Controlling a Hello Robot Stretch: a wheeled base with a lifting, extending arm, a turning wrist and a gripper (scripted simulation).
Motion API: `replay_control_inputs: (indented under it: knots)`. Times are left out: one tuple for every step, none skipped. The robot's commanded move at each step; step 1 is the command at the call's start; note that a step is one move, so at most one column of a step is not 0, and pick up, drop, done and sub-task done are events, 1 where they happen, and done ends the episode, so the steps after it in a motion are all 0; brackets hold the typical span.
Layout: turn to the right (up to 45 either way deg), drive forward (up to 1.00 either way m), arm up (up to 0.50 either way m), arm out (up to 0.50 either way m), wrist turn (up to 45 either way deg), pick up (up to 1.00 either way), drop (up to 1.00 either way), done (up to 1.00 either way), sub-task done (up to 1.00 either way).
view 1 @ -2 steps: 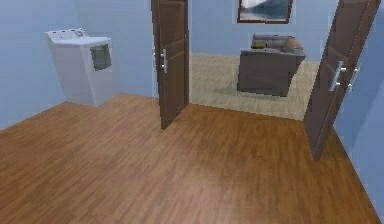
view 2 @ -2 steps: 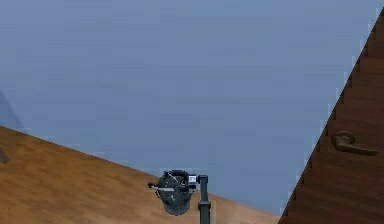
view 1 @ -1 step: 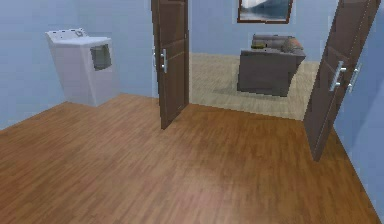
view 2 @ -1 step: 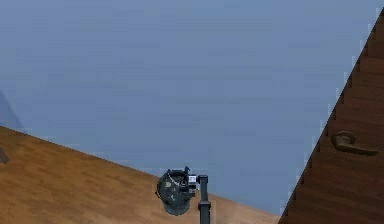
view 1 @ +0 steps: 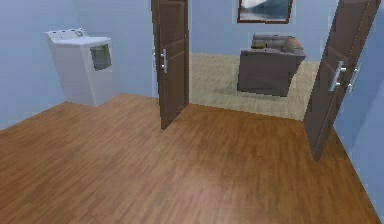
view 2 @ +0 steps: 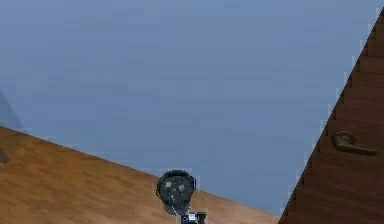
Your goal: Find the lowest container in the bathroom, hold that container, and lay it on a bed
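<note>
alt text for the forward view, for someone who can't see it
Between a dark left door and a dark right door, both open, lies a room with beige carpet and a grey sofa under a framed picture. A white washing machine stands at the left against a blue wall, on a brown wood floor.

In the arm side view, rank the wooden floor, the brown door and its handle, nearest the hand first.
1. Wooden floor: at the hand, along the view's bottom left.
2. Brown door: at the view's right edge.
3. Door handle: farther up that door, far right.
</note>
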Motion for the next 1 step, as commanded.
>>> replay_control_inputs:
  knots:
    - [0.0, 0.0, 0.0, 0.0, 0.0, 1.0, 0.0, 0.0, 0.0]
